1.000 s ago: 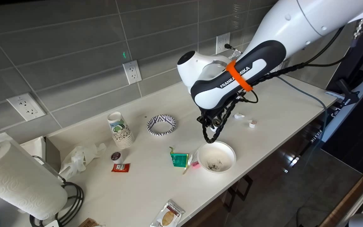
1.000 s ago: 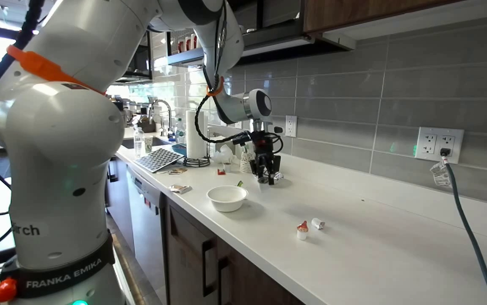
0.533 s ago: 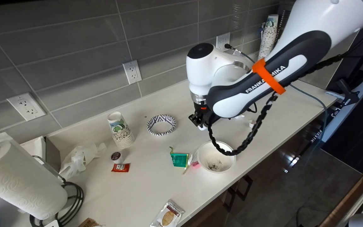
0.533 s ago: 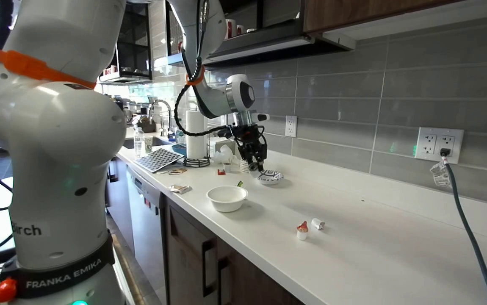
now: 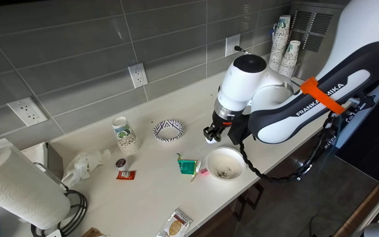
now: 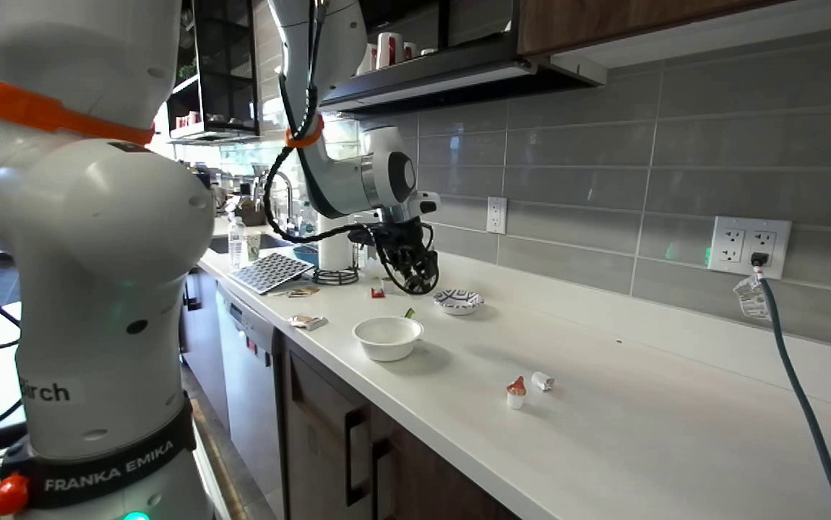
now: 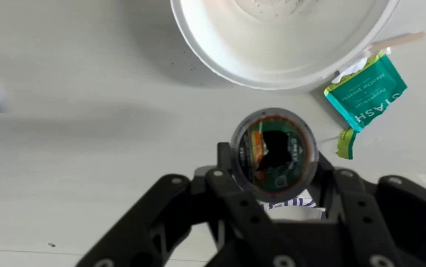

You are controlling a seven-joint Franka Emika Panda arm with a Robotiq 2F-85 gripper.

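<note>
The pincer is clamped on a green-topped pod above the surface; a torn green packet lies beside the white bowl.

green and orange pod, black fingers, white bowl, teal packet, purple-patterned white dish, red sachet

All views share the white bowl (wrist view nearest, downward).

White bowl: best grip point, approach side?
Probably the rim, pinched from above on the side away from the tea packet: the white bowl stands upright and open, while packet and wooden stick crowd the opposite side. Gripper holds a pod; release it first.
</note>
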